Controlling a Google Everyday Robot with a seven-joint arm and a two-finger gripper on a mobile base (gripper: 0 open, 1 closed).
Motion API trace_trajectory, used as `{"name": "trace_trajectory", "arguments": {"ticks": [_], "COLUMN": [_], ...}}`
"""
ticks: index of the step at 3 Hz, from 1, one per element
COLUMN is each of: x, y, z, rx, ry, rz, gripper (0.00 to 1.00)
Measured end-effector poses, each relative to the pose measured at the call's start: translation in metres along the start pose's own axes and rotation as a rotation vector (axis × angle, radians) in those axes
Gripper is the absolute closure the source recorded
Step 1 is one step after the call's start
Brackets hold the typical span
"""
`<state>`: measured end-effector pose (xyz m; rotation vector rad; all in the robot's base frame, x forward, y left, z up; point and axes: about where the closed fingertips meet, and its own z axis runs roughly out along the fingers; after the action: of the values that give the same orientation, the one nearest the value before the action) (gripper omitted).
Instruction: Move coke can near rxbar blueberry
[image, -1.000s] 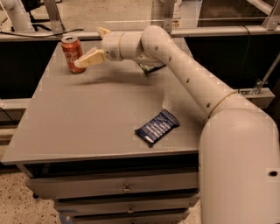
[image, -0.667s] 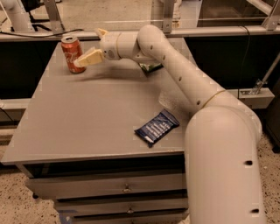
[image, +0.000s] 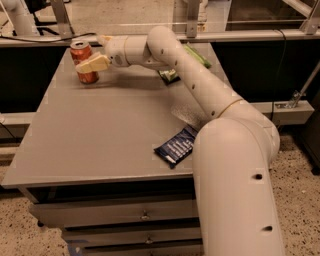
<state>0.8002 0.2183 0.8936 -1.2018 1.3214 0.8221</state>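
Observation:
The coke can (image: 82, 62), red with a silver top, stands upright at the far left corner of the grey table (image: 100, 135). My gripper (image: 98, 52) is right beside it on its right. The jaws are open: the near cream finger (image: 91, 64) overlaps the can's front right side, and the far finger (image: 103, 39) sits behind the can's right edge. The can still stands on the table. The rxbar blueberry (image: 176, 147), a flat navy wrapper, lies near the table's front right edge, partly hidden by my arm.
A crinkled green chip bag (image: 196, 54) lies at the far right of the table, partly under my arm (image: 200, 90). Metal rails and cables run behind the table's far edge. Drawers sit below the table front.
My gripper has shifted a little to the left, so the near finger now overlaps the can. The can and the bar have not moved.

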Motion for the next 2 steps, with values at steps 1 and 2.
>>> {"name": "trace_trajectory", "arguments": {"ticks": [1,2], "x": [0.0021,0.0032], "y": [0.0035,0.0085], "z": [0.0021,-0.0016], "rx": [-0.006,-0.006], "ry": [0.011,0.018], "rz": [0.016,0.03], "gripper": [0.39,0.64]}}
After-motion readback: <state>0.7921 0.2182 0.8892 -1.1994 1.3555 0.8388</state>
